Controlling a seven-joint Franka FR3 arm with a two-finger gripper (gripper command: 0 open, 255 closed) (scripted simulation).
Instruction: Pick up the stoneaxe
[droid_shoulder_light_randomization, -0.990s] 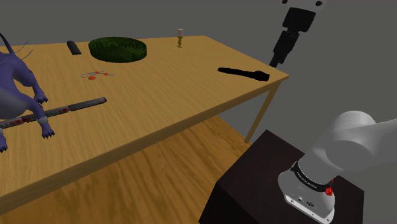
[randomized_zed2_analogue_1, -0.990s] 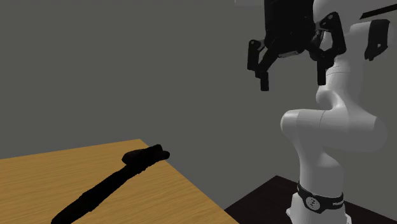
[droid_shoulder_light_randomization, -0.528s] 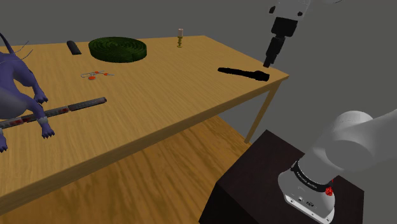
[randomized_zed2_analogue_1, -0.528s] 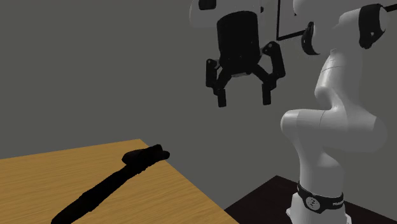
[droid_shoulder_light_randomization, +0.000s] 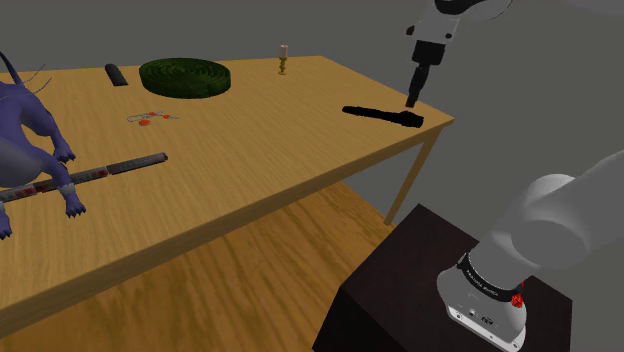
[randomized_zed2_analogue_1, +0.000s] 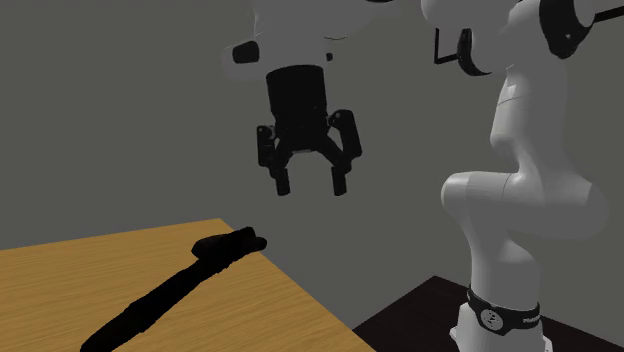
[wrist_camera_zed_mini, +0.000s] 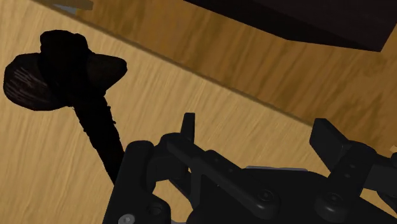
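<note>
The axe (droid_shoulder_light_randomization: 383, 115) lies flat on the table (droid_shoulder_light_randomization: 250, 160), close to the corner nearest the stand (droid_shoulder_light_randomization: 420, 290). It is drawn all black, with a long handle and a thicker head at the end toward that corner. In the second exterior view the axe (randomized_zed2_analogue_1: 175, 290) runs slantwise across the wood, its head close to the table's edge.

The claw (droid_shoulder_light_randomization: 412, 100) hangs in the air above the head end, pointing down and clear of the axe. Seen from the second exterior view the claw (randomized_zed2_analogue_1: 311, 187) has its two fingers apart, with nothing between them. It sits well above the table there and somewhat to that view's right of the head. The white arm (droid_shoulder_light_randomization: 560, 215) rises from the stand and reaches over to carry it.

In the wrist view the axe (wrist_camera_zed_mini: 60, 67) shows its rough, rounded head on the wood grain, off to one side of the claw (wrist_camera_zed_mini: 257, 137) – the handle runs from the head in under the claw's black body.

Farther along the table, toward the shoulder view's left, lie a dark green ring (droid_shoulder_light_randomization: 186, 77), a grey rod (droid_shoulder_light_randomization: 125, 166) and a purple creature (droid_shoulder_light_randomization: 25, 130) – all well apart from the axe
</note>
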